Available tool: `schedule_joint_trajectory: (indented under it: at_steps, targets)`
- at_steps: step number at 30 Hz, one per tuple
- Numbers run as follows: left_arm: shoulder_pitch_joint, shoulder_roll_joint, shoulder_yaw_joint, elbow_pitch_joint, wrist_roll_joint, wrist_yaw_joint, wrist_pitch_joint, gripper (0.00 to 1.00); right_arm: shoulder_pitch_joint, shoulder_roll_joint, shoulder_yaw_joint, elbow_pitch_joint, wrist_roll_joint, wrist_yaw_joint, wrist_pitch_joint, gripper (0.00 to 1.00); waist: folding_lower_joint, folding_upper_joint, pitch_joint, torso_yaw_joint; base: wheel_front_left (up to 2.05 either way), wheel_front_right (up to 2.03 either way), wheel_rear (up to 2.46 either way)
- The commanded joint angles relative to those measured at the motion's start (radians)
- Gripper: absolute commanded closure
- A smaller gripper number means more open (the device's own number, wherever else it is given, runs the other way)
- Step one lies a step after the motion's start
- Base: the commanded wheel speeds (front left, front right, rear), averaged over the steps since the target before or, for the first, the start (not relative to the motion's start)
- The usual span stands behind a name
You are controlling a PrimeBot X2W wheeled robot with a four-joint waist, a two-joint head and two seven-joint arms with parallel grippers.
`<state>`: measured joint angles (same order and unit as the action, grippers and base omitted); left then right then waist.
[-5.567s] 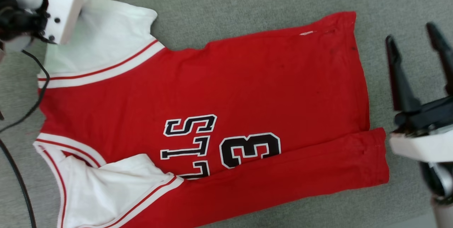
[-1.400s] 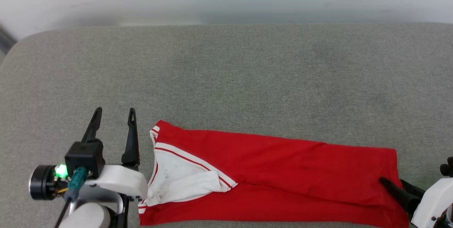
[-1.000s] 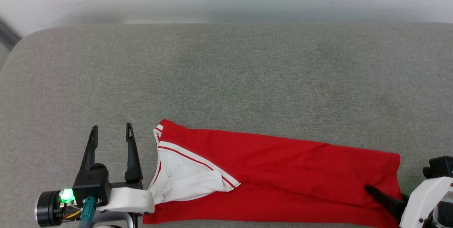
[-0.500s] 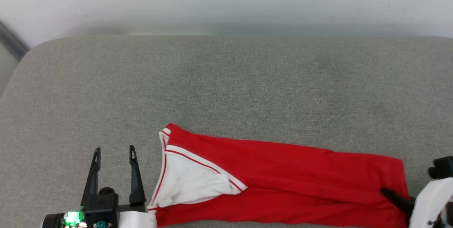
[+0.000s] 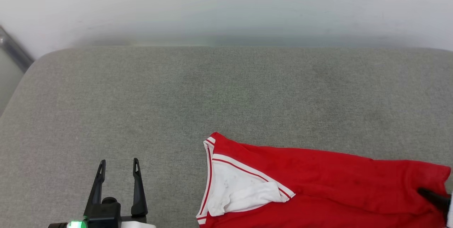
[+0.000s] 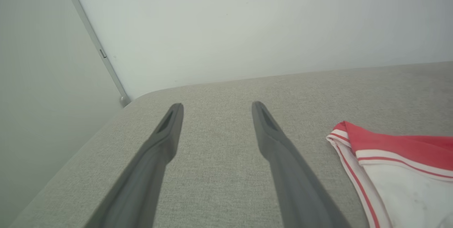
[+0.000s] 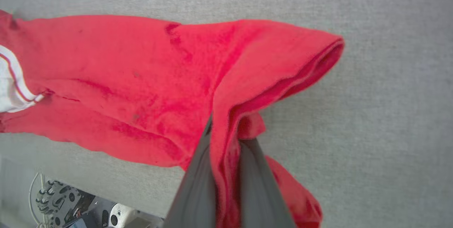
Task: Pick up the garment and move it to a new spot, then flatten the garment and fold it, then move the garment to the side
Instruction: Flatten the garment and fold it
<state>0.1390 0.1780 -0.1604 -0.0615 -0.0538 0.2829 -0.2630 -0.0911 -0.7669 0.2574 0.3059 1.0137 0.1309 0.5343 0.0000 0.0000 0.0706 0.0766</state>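
Right gripper (image 7: 228,134) clamps the hem end of the red jersey (image 7: 116,72): at the bottom middle of the right wrist view its two dark fingers are pressed together with a fold of red cloth squeezed between them, and the hem bunches and lifts around them. In the head view the jersey (image 5: 336,182) lies in the lower right of the frame as a long folded band on the grey fabric surface (image 5: 212,97). Its white part (image 5: 240,192) with striped trim is at the band's left end, near the bottom centre. One dark finger of the right gripper shows at the far right edge, on the red cloth. The left gripper (image 5: 118,162) is at the lower left, fingers spread wide and empty, pointing up the frame, apart from the jersey's striped edge. A pale wall (image 5: 226,5) runs across the top.
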Motion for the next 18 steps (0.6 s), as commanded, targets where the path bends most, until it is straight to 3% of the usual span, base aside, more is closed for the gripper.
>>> schedule_joint_trajectory:
  at_steps: [1,10,18]
  targets:
    - [0.008,-0.007,0.004,0.002,0.006,-0.008,-0.002,0.00,0.019,0.014,0.000,-0.041,0.022,0.000,0.013,1.00,0.0000,0.0000,-0.003,0.001,0.00,0.00,0.00]
    - [-0.007,-0.032,0.026,0.009,0.018,-0.043,-0.002,0.00,-0.061,0.063,0.076,-0.328,-0.008,0.000,0.114,1.00,0.0000,0.0000,0.016,0.011,0.00,0.00,0.00]
    - [-0.052,-0.052,0.033,0.017,0.029,-0.071,-0.002,0.00,-0.273,0.192,0.300,-0.378,-0.114,0.000,0.189,1.00,0.0000,0.0000,0.054,0.036,0.00,0.00,0.00]
